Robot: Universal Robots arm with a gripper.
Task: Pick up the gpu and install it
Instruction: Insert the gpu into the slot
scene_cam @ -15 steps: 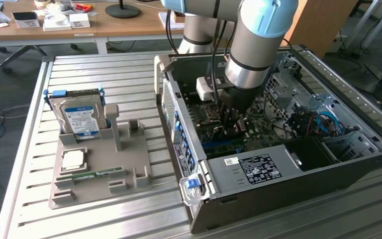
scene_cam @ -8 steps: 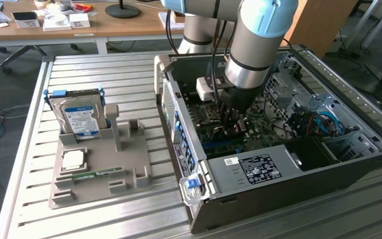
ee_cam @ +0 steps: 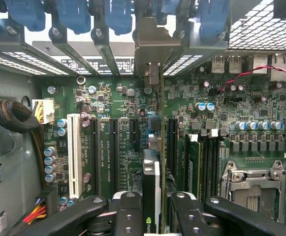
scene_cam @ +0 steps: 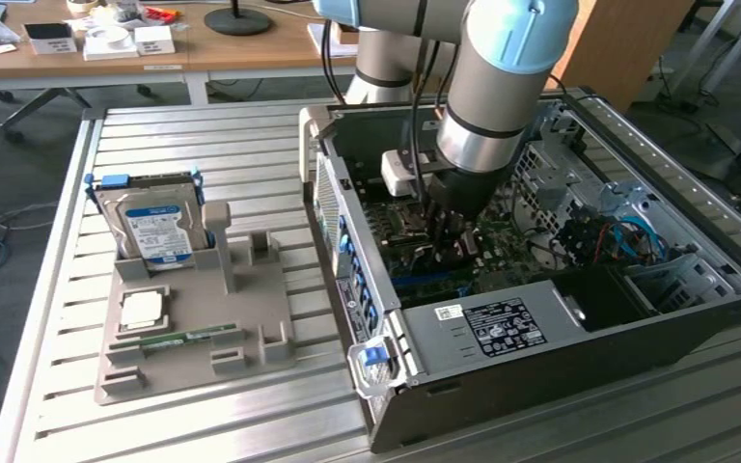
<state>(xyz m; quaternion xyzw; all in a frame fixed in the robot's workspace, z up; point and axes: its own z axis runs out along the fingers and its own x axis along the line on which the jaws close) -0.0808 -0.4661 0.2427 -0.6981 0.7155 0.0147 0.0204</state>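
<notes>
In the wrist view my gripper (ee_cam: 155, 216) is shut on the gpu (ee_cam: 151, 184), which I see edge-on: a thin green board with a black and silver cooler on one face. Its silver end bracket (ee_cam: 151, 51) reaches the case's rear slot openings under the blue latches. The card stands upright over the black expansion slots of the motherboard (ee_cam: 118, 147); I cannot tell whether it is seated. In the exterior view the arm reaches down into the open computer case (scene_cam: 538, 338), with the gripper (scene_cam: 454, 246) low over the board.
A grey parts tray (scene_cam: 190, 371) on the slatted table holds a hard drive (scene_cam: 151, 227), a CPU (scene_cam: 143, 309) and a memory stick (scene_cam: 178, 340). Inside the case are a white slot (ee_cam: 74, 155), a black cable bundle (ee_cam: 12, 115) and the CPU socket (ee_cam: 253, 187).
</notes>
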